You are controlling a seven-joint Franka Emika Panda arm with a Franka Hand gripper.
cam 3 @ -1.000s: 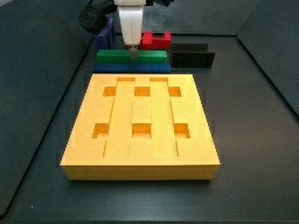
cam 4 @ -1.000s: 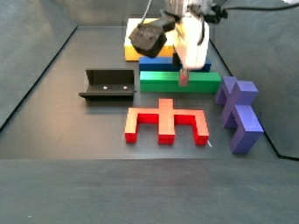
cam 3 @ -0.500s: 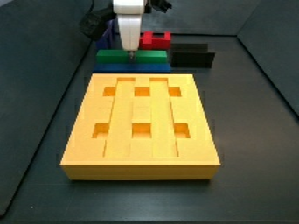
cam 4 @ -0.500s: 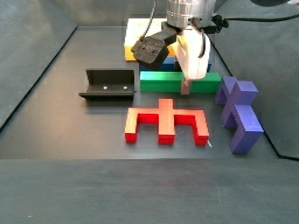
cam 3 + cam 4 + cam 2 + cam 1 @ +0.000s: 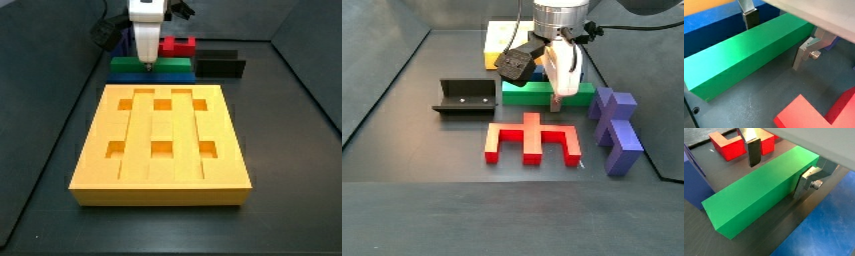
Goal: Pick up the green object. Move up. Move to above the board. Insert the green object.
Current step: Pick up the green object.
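- The green object [image 5: 757, 190] lies flat on the dark floor [image 5: 422, 150], beside the blue bar [image 5: 711, 30], just behind the board [image 5: 163, 140].
- My gripper [image 5: 784, 165] straddles it, fingers [image 5: 804, 52] spread, not clenched.
- Dark walls enclose the floor.

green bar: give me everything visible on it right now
The green bar is a long, plain, bright green rectangular block, matte and unmarked, lying flat on the dark floor. The gripper straddles it near mid-length: one finger on one long side, the other on the opposite side, close to or touching the faces; contact cannot be confirmed. A blue bar lies alongside; a red piece sits apart on the other side.
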